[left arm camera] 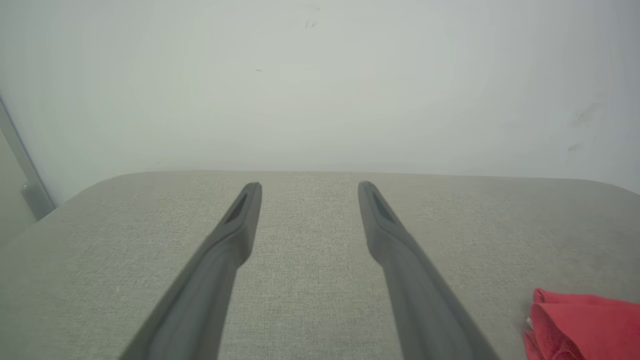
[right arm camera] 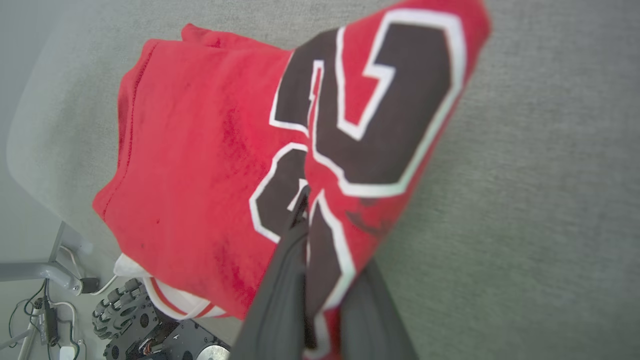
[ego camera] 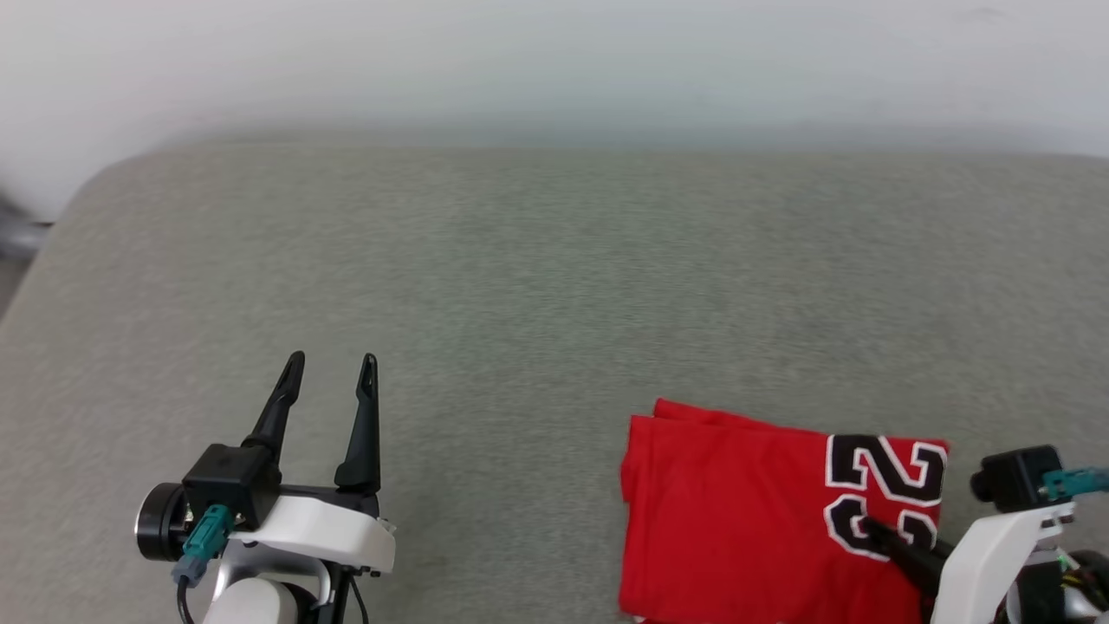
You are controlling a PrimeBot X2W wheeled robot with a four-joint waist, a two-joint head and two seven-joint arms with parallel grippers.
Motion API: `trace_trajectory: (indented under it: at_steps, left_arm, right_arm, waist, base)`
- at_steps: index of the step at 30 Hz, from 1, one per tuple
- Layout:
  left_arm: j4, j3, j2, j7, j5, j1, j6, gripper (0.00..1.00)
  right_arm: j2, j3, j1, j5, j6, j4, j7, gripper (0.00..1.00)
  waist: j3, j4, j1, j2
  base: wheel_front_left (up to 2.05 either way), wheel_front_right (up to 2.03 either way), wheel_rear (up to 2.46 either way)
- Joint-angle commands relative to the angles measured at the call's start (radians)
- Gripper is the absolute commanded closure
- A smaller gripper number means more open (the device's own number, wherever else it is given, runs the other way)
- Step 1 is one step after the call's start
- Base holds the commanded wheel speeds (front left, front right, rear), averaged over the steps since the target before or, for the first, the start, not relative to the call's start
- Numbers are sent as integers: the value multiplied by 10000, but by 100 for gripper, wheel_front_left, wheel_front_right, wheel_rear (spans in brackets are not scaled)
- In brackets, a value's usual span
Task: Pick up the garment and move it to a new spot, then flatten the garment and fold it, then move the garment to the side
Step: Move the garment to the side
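The garment (ego camera: 736,511) lies folded, red with a black white-outlined number, at the near right of the grey table (ego camera: 554,286). My right gripper (ego camera: 871,526) reaches in from the right and is shut on the garment's right edge at the number. In the right wrist view the garment (right arm camera: 200,165) is pinched between the dark fingers (right arm camera: 280,280), one finger above the cloth and one below, and the gripped edge is lifted a little. My left gripper (ego camera: 333,362) stands open over the bare table at the near left, holding nothing. The left wrist view has the left gripper (left arm camera: 309,189) open, with a corner of the garment (left arm camera: 585,325) at its lower right.
A pale wall (ego camera: 554,61) runs behind the table's far edge. The table's rounded far left corner (ego camera: 95,178) is in sight. Below the table's near edge, the right wrist view shows the robot's wheeled base (right arm camera: 120,310), a table leg (right arm camera: 50,270) and cables on the floor.
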Motion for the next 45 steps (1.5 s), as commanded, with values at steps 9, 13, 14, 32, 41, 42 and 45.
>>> trace_trajectory:
  at_steps: [9,13,14,32,41,42,45]
  left_arm:
    - [-314,7,235,-5,250,-399,-87,0]
    - [-600,30,473,126,358,-695,-86,0]
    - [-691,35,542,210,389,-785,-80,0]
    - [-2940,-620,1091,1408,1114,-3383,-378,0]
    - [-3200,-942,1048,1439,1234,-4114,-506,0]
    - [-3170,-953,1038,1416,1229,-4130,-499,0]
    - [-3073,-995,1006,1360,1192,-4141,-468,0]
  right_arm:
    - [-460,-295,-1207,-724,-10,-14,286,100]
    - [-517,-92,-2181,-1045,-10,392,96,100]
    - [-534,-99,-2488,-1190,-10,507,-6,100]
    - [-1866,-2137,-6835,-3810,-13,3604,-833,100]
    - [-1714,-3879,-7704,-5345,-13,4948,-1961,82]
    - [-1610,-4038,-7768,-5474,-13,5087,-2142,10]
    - [-1416,-4448,-7878,-6128,-15,5392,-2683,0]
  waist:
    - [837,-2634,0,0]
    - [1395,-3514,0,0]
    - [1582,-3706,0,0]
    - [5006,-3620,0,0]
    - [5712,-3173,0,0]
    - [5722,-3151,0,0]
    - [5678,-3089,0,0]
  base:
    - [0,0,0]
    - [0,0,0]
    - [0,0,0]
    - [0,0,0]
    - [0,0,0]
    - [0,0,0]
    - [0,0,0]
